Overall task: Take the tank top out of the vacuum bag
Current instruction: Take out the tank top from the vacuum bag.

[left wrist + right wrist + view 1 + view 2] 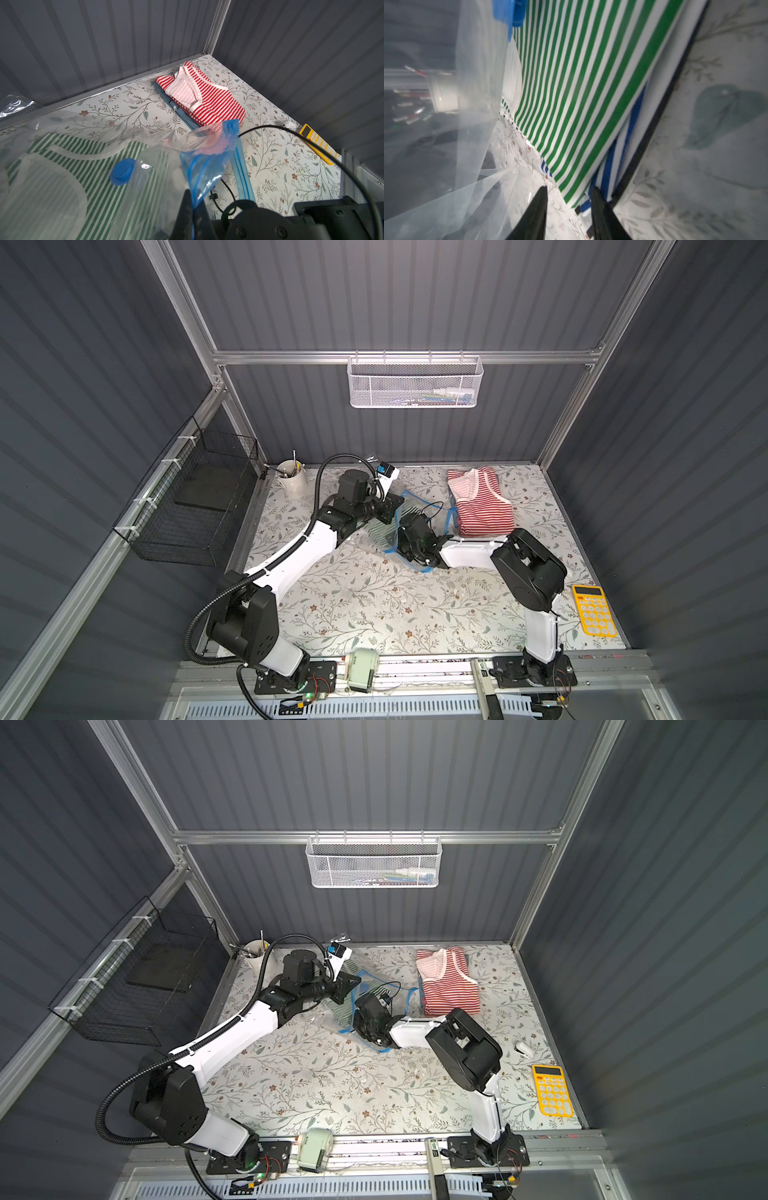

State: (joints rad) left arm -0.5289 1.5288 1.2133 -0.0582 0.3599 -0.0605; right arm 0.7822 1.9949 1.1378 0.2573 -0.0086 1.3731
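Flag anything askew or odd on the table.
Mainly the vacuum bag: its blue zip edge is lifted and crumpled, pinched in the left hand, not lying flat. The green-striped tank top is inside. A small white item lies loose near the yellow calculator.

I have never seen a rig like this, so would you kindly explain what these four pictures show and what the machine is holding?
These are two robot arms, the left arm and the right arm, mounted at a floral table; each ends in a claw. Two pictures look down from overhead; the other two come from cameras on the wrists. On the table lie a vacuum bag with a green-striped tank top inside, a red-striped top, a yellow calculator and a cup. The left claw pinches the bag's blue edge. The right claw is at the bag's mouth, jaws apart around the tank top's corner, not visibly gripping it.
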